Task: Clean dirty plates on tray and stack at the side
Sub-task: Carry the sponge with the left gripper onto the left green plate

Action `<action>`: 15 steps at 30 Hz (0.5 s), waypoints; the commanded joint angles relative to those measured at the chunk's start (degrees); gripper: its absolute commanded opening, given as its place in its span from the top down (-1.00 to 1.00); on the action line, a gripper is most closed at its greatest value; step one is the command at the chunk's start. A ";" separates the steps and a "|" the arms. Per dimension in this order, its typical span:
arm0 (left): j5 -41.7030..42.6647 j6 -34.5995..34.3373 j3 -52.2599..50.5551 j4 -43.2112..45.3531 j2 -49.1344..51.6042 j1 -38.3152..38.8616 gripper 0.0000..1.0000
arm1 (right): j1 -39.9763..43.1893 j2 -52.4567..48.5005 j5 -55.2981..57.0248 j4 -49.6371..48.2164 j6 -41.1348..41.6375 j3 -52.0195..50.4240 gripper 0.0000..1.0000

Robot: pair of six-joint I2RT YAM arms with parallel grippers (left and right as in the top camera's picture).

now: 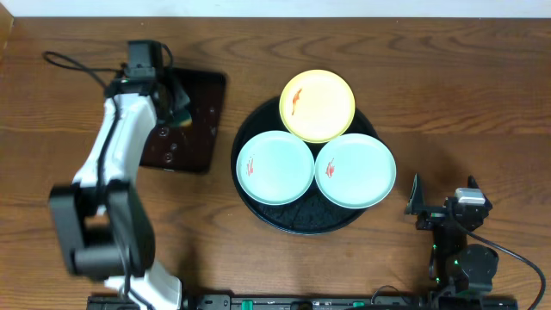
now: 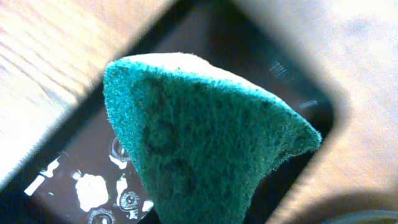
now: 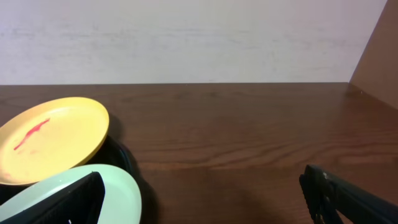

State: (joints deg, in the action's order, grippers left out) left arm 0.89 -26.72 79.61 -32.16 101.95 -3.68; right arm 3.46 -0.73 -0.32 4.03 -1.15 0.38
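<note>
Plates (image 1: 275,167), three of them, fill the round black tray (image 1: 297,221) at centre frame, each with a red-orange smear (image 1: 295,102) on it. At upper left, over the wet rectangular tray (image 1: 200,138), the left gripper (image 1: 175,105) is clenched on a green sponge (image 2: 205,149). My judgement: carry the sponge right to the nearest mint plate and lay its scrub face flat on the smear, pressing lightly so the plate does not skid. The right gripper (image 3: 205,208), at lower right, stands released and empty and could steady a rim. In the left wrist view the sponge hides the fingers. Whether the yellow plate (image 1: 318,105) rests on its neighbours is hard to tell.
</note>
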 commanded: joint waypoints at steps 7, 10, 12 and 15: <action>-5.09 1.79 -5.73 4.63 -1.25 3.76 0.85 | -0.55 0.24 0.26 0.26 -0.85 -0.07 -0.98; -5.25 2.93 -5.84 4.02 1.62 3.63 0.85 | -0.55 0.24 0.26 0.26 -0.85 -0.07 -0.99; -5.20 2.93 -4.55 4.00 -0.90 3.61 0.85 | -0.55 0.24 0.26 0.26 -0.85 -0.07 -0.98; -4.98 2.93 -2.78 4.66 -7.76 3.78 0.85 | -0.55 0.24 0.26 0.26 -0.85 -0.07 -0.98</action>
State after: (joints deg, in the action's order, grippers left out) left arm -2.55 -24.99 72.20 -29.10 104.86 0.12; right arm 3.46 -0.73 -0.32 4.03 -1.15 0.38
